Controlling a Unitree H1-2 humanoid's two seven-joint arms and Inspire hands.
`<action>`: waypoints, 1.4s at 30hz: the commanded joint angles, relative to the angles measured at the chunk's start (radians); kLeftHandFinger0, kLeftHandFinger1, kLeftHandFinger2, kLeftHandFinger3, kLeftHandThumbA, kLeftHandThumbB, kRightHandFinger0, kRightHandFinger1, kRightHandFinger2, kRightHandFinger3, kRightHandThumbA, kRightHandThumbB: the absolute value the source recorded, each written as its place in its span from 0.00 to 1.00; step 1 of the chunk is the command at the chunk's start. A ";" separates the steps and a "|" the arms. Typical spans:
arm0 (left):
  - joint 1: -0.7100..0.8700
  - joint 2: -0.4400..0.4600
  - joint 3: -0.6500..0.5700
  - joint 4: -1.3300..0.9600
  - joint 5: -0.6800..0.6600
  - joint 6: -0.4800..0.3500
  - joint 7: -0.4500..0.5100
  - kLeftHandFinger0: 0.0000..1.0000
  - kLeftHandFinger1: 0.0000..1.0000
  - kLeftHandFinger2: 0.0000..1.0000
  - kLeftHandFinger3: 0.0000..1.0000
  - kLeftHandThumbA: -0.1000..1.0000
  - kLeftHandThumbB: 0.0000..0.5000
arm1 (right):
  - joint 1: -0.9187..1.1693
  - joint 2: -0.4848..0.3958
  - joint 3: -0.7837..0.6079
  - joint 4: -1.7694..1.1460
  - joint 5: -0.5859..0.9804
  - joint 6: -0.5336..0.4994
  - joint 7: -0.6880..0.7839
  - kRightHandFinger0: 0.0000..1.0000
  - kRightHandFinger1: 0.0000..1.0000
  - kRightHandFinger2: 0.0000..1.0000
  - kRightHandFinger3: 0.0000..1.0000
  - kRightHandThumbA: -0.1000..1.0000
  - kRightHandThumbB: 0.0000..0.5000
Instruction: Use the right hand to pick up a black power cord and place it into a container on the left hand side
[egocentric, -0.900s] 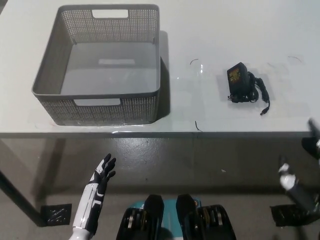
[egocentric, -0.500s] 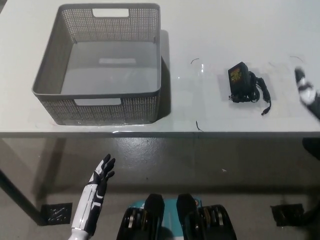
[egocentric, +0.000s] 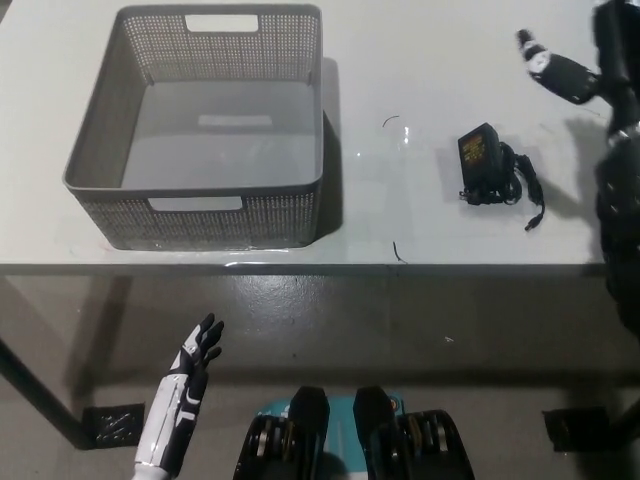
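Right robot hand (egocentric: 585, 75) — mostly cut off at frame edge

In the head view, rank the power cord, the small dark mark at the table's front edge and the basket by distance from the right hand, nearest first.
1. Black power cord: just below and left of the right hand, on the table's right part.
2. Small dark mark: at the table's front edge, near the middle.
3. Grey basket: far left of the table.
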 joint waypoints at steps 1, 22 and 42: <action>0.005 0.008 0.004 -0.039 0.034 -0.048 0.024 1.00 1.00 1.00 1.00 1.00 0.47 | -0.171 -0.027 0.041 0.171 -0.004 0.027 0.022 1.00 1.00 1.00 1.00 1.00 0.89; 0.052 0.025 0.039 -0.067 0.043 -0.062 0.045 1.00 1.00 1.00 1.00 1.00 0.46 | -0.414 0.113 0.146 0.893 0.116 -0.015 -0.023 1.00 1.00 1.00 1.00 1.00 1.00; 0.041 0.025 0.054 -0.074 0.033 -0.060 0.038 1.00 1.00 1.00 1.00 1.00 0.49 | -0.387 0.114 0.194 0.985 0.174 -0.003 0.003 1.00 1.00 1.00 1.00 0.97 1.00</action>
